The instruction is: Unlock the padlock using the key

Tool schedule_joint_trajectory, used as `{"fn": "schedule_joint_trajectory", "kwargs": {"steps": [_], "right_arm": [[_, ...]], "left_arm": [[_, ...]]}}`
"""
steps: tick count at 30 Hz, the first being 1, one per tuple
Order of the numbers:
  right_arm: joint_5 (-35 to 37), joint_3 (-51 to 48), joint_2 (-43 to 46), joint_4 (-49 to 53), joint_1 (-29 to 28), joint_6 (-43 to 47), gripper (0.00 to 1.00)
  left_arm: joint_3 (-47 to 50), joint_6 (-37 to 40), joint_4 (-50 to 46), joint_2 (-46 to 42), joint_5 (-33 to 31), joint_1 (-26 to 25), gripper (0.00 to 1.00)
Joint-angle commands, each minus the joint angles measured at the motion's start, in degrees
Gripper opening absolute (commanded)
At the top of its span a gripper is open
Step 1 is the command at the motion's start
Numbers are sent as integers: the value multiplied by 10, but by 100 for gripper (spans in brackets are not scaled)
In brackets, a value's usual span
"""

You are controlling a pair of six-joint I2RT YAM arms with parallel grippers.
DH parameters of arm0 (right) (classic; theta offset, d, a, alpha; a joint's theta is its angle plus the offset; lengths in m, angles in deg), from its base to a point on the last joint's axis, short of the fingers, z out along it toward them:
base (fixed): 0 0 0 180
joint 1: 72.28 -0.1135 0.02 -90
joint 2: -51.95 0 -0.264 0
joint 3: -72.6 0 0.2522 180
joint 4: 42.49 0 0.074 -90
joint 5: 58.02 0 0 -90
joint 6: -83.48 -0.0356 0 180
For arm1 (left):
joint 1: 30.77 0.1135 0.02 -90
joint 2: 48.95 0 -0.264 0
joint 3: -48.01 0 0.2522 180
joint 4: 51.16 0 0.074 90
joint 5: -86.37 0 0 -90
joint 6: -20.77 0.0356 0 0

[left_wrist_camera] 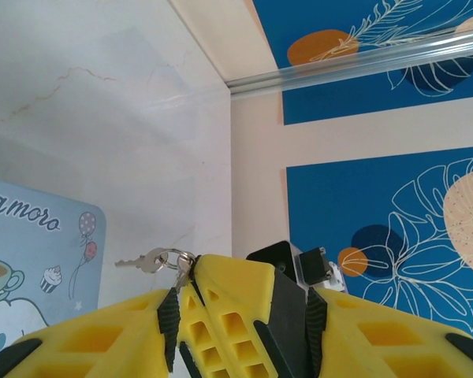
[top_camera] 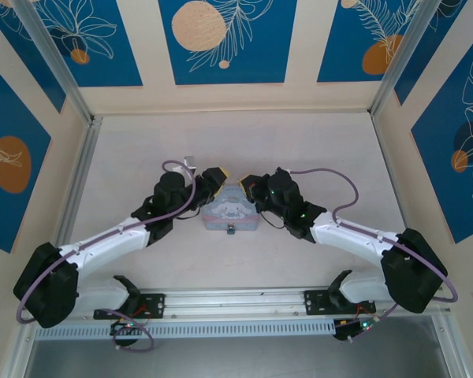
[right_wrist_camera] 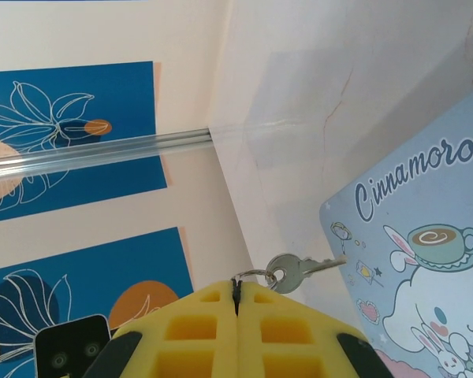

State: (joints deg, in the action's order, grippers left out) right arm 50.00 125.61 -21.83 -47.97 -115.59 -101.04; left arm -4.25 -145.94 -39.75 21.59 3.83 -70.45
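two tools, the right closed right down at the fingertips, the left still open. left tool (left_wrist_camera: 188, 272): holds nothing; its view shows the key (left_wrist_camera: 144, 261) held by its ring (left_wrist_camera: 182, 258) in the right tool. the key's long axis is near level, blade to picture-left, toward the tin (left_wrist_camera: 31, 260). right tool (right_wrist_camera: 236, 287): the ring nipped in the seam, the key (right_wrist_camera: 299, 269) with its blade to picture-right and slightly up, over the tin's edge. one key, seen in both views. padlock (top_camera: 231, 229): at the tin's near edge, on the desk (top_camera: 315, 142), apart from both tools; keyhole too small to see. judgement: a ring hold lets the blade swing. regrip on the key's head, steady the padlock, and align blade with keyhole before pushing.
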Motion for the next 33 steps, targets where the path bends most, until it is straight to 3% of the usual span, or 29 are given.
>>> {"fn": "schedule_joint_trajectory", "kwargs": {"steps": [1, 20, 33], "right_arm": [[24, 11, -6, -24, -6, -7, 0], [10, 15, -13, -59, -6, 2, 0], [4, 10, -19, -68, -6, -5, 0]], "left_arm": [[4, -9, 30, 9, 7, -9, 47], [3, -17, 42, 43, 1, -15, 42], [-16, -18, 51, 67, -3, -15, 25]]}}
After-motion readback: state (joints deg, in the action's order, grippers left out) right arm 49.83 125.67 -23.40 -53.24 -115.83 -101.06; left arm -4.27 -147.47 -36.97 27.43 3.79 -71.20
